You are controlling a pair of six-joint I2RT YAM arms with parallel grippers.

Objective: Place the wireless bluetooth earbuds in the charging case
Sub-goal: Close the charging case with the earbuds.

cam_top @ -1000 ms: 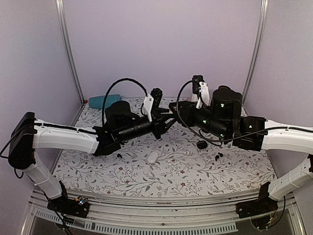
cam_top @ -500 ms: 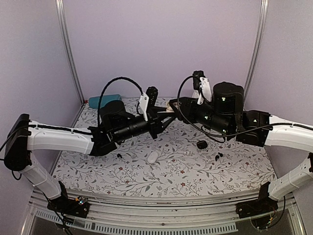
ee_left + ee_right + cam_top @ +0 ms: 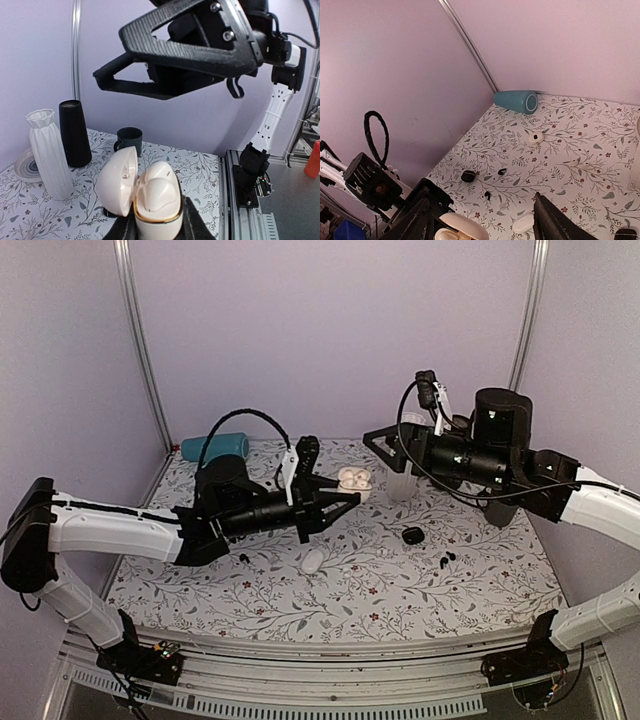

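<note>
Lid open now: our left claw [image 3: 335, 502] pinches the glossy cream pebble case [image 3: 353, 480]; right claw [image 3: 385, 452] retreated, spread. Back to the case next.

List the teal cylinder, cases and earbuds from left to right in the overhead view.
teal cylinder → black earbud → closed white case → open white case → black case → black earbud pair

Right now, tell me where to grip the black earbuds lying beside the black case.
Grip one black earbud at a time across its body, coming straight down: both lie low on the table, apart from the black case, so a sideways approach would likely scrape.
</note>
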